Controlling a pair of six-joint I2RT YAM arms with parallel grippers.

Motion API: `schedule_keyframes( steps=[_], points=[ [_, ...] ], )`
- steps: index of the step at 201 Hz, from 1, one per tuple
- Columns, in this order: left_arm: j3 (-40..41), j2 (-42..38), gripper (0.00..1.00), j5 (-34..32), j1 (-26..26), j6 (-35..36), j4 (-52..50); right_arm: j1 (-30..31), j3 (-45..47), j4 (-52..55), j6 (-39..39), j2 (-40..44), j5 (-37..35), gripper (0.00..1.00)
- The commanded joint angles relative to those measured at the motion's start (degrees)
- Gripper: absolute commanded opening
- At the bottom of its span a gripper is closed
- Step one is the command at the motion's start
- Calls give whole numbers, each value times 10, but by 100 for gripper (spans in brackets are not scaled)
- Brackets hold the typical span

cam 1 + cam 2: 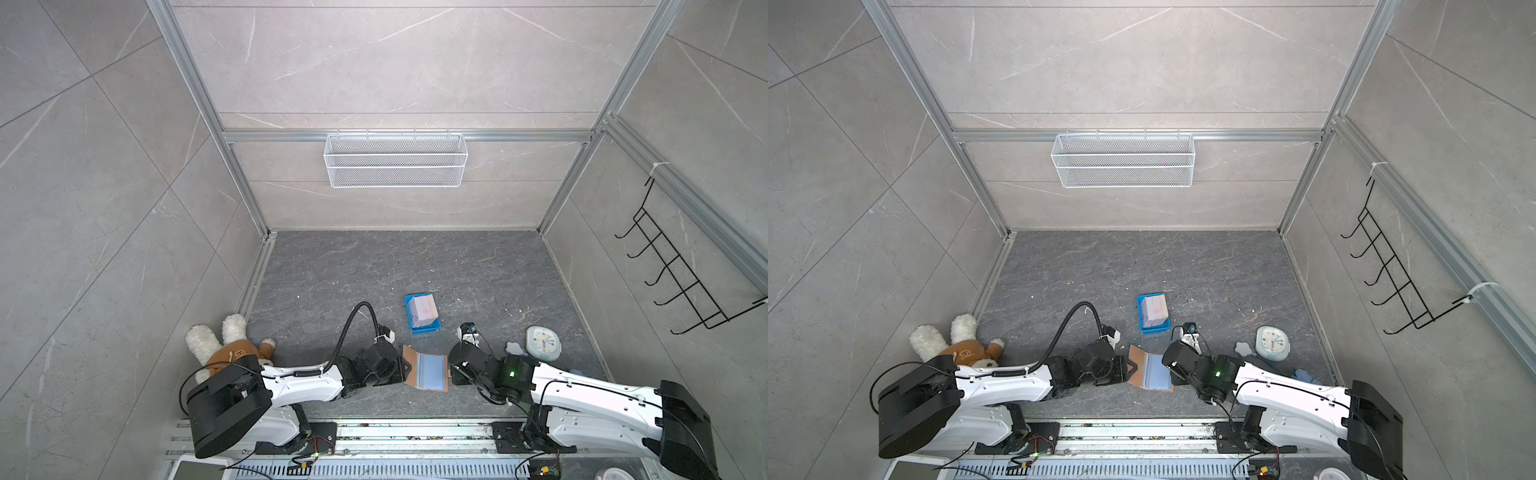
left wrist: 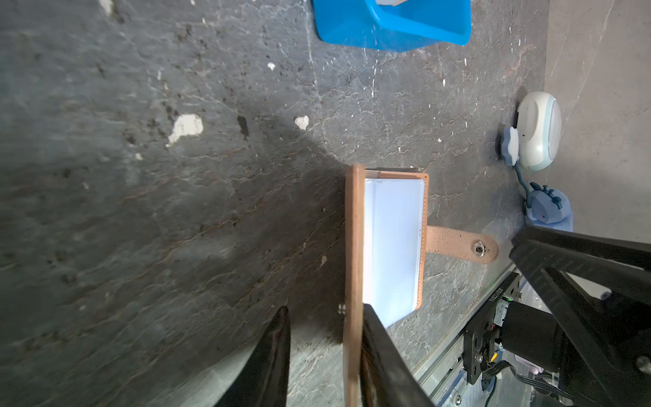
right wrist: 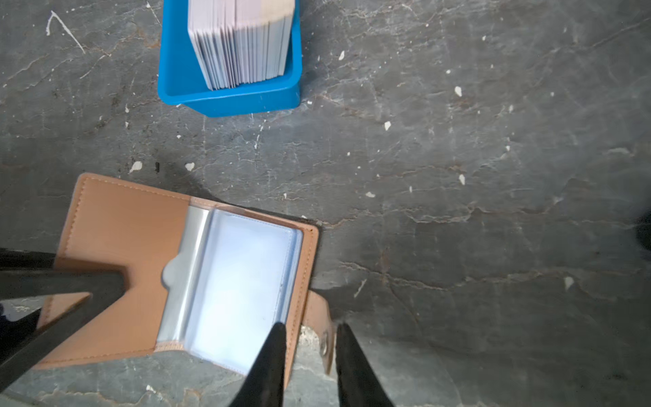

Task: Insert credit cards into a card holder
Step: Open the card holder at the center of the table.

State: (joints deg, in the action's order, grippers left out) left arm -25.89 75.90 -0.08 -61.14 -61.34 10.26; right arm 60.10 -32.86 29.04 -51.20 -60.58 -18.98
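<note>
The tan card holder [image 1: 432,372] [image 1: 1152,372] lies open on the dark table between my two grippers, with its bluish clear sleeves [image 3: 243,282] showing. My left gripper [image 2: 326,310] is open around the raised cover flap [image 2: 353,264]. One finger touches the flap and a gap remains on the other side. My right gripper [image 3: 310,326] is open, and the snap-button tab [image 3: 318,317] stands lifted between its fingers. The credit cards [image 3: 243,45] [image 1: 422,309] stand stacked on edge in a blue tray [image 3: 229,98] just beyond the holder.
A plush bear [image 1: 232,349] lies at the left beside my left arm. A pale round clock [image 1: 542,343] and a small blue toy [image 2: 546,208] sit at the right. On the back wall hangs a wire basket [image 1: 395,160], and on the right wall a black hook rack [image 1: 673,270].
</note>
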Motion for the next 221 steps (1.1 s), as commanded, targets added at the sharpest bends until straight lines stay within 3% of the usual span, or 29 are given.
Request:
schedule_keyframes(
  steps=[1,44,103,145,221],
  points=[
    [11,-19,34,-21,-2,-3,14,-9,6,-21,7,5,33,32],
    [17,-20,34,-23,-2,-7,31,-9,-4,-36,35,61,83,44],
    [27,-16,35,-18,-2,-11,51,-8,-20,-100,58,83,165,45],
    [25,-22,38,-17,-2,-8,44,-4,-33,-184,32,-7,209,44],
    [26,-48,45,-14,-2,-4,23,-1,-37,-184,-4,-133,171,35]
  ],
)
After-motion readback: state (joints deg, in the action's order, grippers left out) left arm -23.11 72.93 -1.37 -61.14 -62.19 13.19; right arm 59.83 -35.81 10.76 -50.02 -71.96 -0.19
